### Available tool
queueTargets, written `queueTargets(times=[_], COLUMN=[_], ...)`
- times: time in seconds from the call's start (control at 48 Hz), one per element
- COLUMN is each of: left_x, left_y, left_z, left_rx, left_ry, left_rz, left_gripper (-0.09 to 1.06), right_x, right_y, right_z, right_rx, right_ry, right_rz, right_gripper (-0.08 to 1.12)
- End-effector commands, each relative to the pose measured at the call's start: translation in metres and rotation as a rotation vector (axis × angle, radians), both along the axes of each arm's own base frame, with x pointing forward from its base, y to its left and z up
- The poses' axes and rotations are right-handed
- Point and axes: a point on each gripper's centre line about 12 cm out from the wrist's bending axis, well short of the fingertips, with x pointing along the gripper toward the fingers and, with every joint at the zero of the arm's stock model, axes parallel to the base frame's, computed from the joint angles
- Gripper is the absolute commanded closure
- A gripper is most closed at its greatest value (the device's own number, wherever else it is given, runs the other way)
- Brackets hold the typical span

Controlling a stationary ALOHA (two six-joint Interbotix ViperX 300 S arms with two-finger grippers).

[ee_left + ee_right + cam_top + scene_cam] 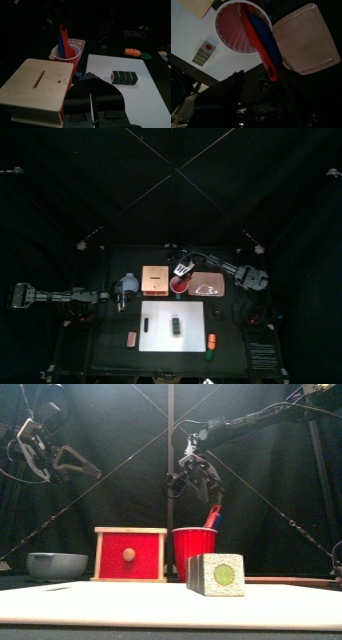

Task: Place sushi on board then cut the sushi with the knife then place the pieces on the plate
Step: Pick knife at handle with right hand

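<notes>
**Right gripper open over the knives**

The sushi roll [217,574] stands on the white cutting board [195,325]. I think it is light and its blocks can pull apart, so hold it softly by its sides. The toy knives [214,515] in the red cup [194,550] look thin, stiff and light. Grab one by its top end.

The left gripper [91,82] looks squeezed shut on nothing, but it is hard to see. The right gripper [198,484] hangs open just above the knives and holds nothing.
</notes>
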Motion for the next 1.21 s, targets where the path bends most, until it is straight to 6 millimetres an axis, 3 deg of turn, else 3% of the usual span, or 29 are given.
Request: queueTargets(times=[0.021, 1.208], left_x=[0.002, 0.001], left_y=[0.001, 0.0], left_z=[0.005, 0.002], left_rx=[0.001, -0.007], left_ry=[-0.015, -0.009], left_rz=[0.004, 0.0], left_gripper=[0.98, 0.98], right_x=[-0.001, 0.008], right_y=[0.006, 0.012], right_z=[0.02, -0.001], right_rx=[-0.019, 0.006], right_ry=[-0.045, -0.004], right_rz=[0.008, 0.041], right_gripper=[0.13, 0.15])
